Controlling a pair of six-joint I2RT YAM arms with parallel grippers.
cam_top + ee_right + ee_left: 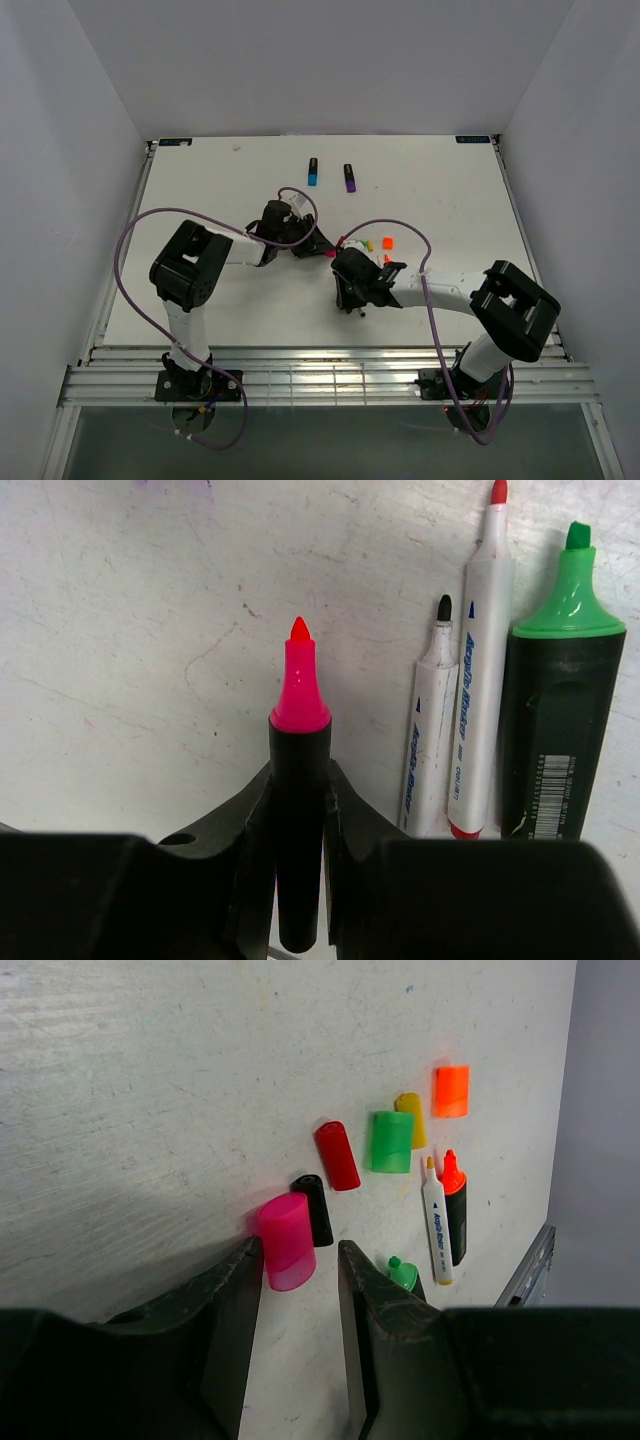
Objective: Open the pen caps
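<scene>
My left gripper (297,1252) is open, low over the table. A pink cap (286,1240) lies between its fingertips, close to the left one and apart from the right one. Beyond it lie a black cap (315,1208), a red cap (337,1155), a green cap (391,1141), a yellow cap (411,1118) and an orange cap (451,1091). My right gripper (300,775) is shut on a black marker with a bare pink tip (299,695). A blue-capped marker (313,172) and a purple-capped marker (350,178) lie at the back.
Uncapped pens lie beside my right gripper: two thin white pens (428,740) (480,680) and a green-tipped black marker (560,710). An orange-tipped marker (455,1210) lies next to a white pen (435,1222). Both grippers (318,245) (345,265) are close together mid-table.
</scene>
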